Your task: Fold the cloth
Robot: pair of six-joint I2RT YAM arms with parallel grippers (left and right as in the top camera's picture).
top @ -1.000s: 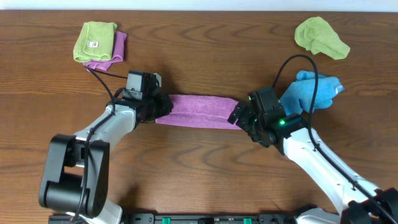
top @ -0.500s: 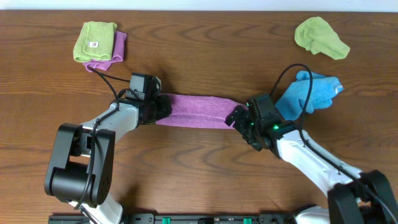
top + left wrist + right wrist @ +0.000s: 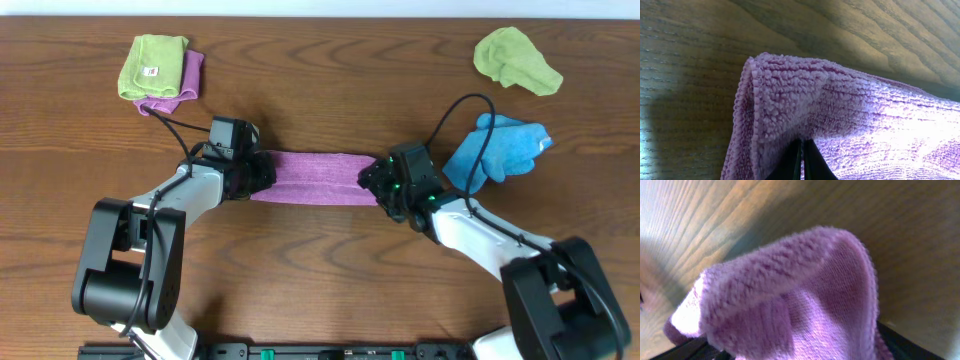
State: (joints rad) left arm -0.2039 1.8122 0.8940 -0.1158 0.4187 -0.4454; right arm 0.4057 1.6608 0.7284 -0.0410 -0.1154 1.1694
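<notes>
Inward slides the right end effector (image 3: pixel 369 180); lilac cloth (image 3: pixel 312 178) band looks shorter.

Both arms low, reaching inward; left pincer (image 3: pixel 262 172) clamped on cloth (image 3: pixel 315 178); right pincer (image 3: pixel 369 180) grip unclear.

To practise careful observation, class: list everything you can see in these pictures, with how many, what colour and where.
lilac cloth: one, lilac-purple, table centre, stretched between the grippers
folded cloth: one, lime green, far left, lying on a purple cloth
purple cloth: one, purple, under the folded cloth
crumpled cloth: one, lime green, far right
blue cloth: one, bright blue, right side, beside the right arm
table: one, brown wood, under everything
left gripper: one, black, shut on the lilac cloth's left end
right gripper: one, black, at its right end
</notes>
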